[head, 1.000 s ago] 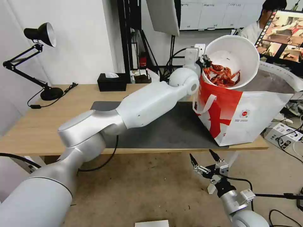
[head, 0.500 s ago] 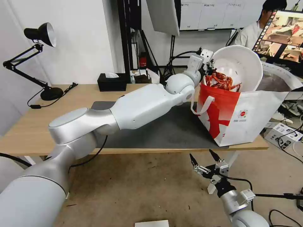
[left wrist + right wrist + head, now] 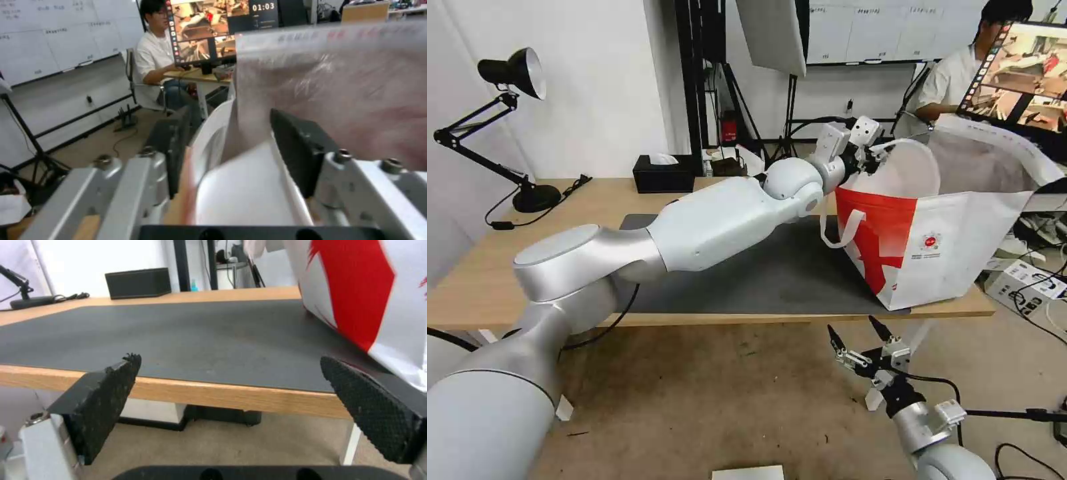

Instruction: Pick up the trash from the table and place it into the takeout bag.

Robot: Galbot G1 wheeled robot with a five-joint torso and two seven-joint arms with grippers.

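Note:
The takeout bag, white with a red panel, stands open at the right end of the table. My left arm reaches across the dark mat to the bag's near rim. The white bowl is tipped on its side inside the bag's mouth, with its contents hidden. My left gripper straddles the bowl's rim. In the left wrist view the left gripper is open around the bowl, and foil lining shows between the rim and one finger. My right gripper is held open in front of the table's front edge.
A black desk lamp stands at the far left and a black tissue box at the table's back edge. In the right wrist view the right gripper faces the table edge, the mat and the bag. Cables and boxes lie on the floor at the right.
My left arm has carried the bowl from above the bag's mouth down into it, and the red shells have dropped out of sight. The right arm has not moved.

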